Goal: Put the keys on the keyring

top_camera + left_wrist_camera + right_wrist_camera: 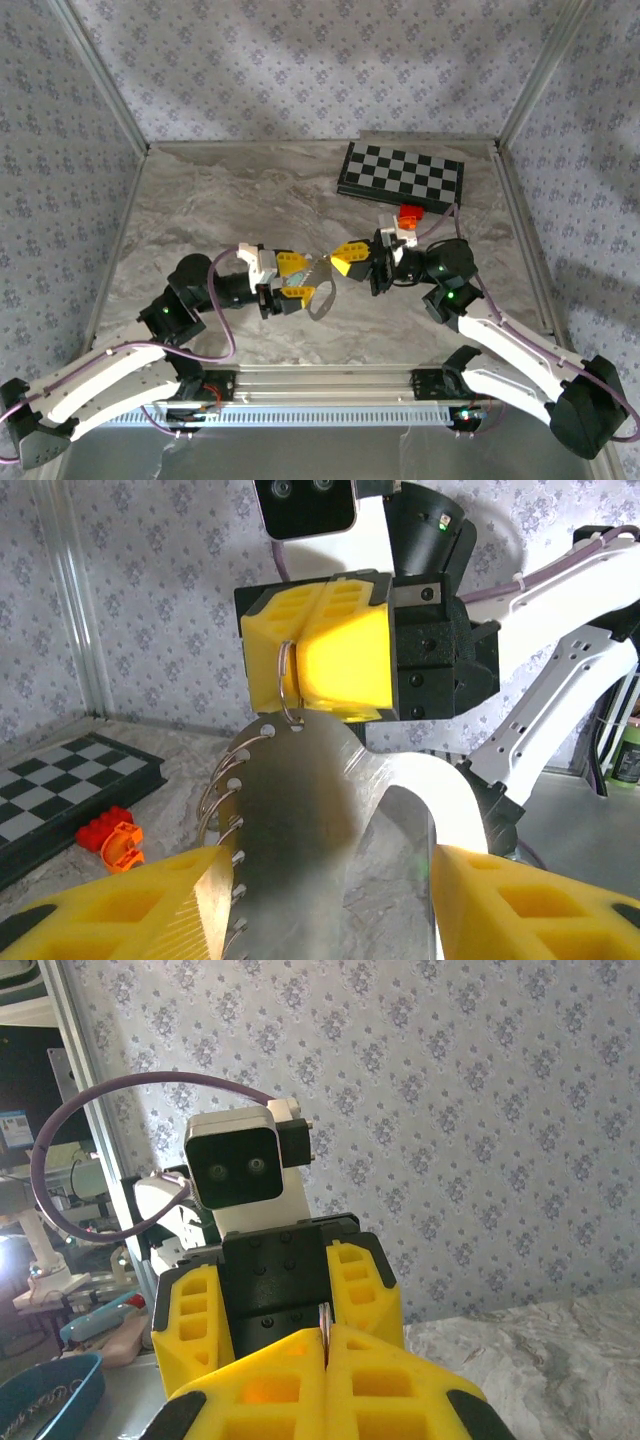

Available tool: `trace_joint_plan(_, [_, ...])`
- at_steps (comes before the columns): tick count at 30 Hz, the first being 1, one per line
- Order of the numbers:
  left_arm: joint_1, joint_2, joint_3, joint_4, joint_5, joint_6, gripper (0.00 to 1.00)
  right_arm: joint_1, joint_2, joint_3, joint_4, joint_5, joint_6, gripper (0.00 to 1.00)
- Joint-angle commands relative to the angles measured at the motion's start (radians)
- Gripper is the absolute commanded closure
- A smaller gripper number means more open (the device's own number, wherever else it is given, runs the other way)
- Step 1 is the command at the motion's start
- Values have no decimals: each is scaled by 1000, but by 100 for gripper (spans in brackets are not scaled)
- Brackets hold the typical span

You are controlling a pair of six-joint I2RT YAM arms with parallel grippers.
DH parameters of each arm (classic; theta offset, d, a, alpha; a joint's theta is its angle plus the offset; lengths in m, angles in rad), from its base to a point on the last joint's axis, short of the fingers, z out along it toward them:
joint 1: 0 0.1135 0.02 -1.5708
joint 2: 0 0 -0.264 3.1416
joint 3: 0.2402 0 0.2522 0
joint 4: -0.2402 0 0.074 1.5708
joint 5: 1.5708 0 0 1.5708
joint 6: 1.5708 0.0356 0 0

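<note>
The keyring is a thin silvery ring, pinched at its far side by my right gripper, which is shut on it. In the right wrist view the ring's edge pokes out of the seam of the right gripper. The ring passes through the top hole of a flat silvery metal piece with a hook and a row of holes. My left gripper is open around that piece, above the table. From above, the left gripper faces the right gripper. The keys are out of view.
A folded chessboard lies at the back right, with a red-orange block in front of it. The block is also in the left wrist view. A teal bowl sits beyond the table's edge. Metal frame posts stand at the corners.
</note>
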Motion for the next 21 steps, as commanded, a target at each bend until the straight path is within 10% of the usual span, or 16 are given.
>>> trace_joint_plan(1, [-8, -1, 60, 25, 39, 38, 47, 12, -16, -2, 62, -13, 12, 100])
trace_joint_plan(21, [-38, 80, 117, 92, 6, 77, 64, 33, -26, 0, 6, -28, -44, 100])
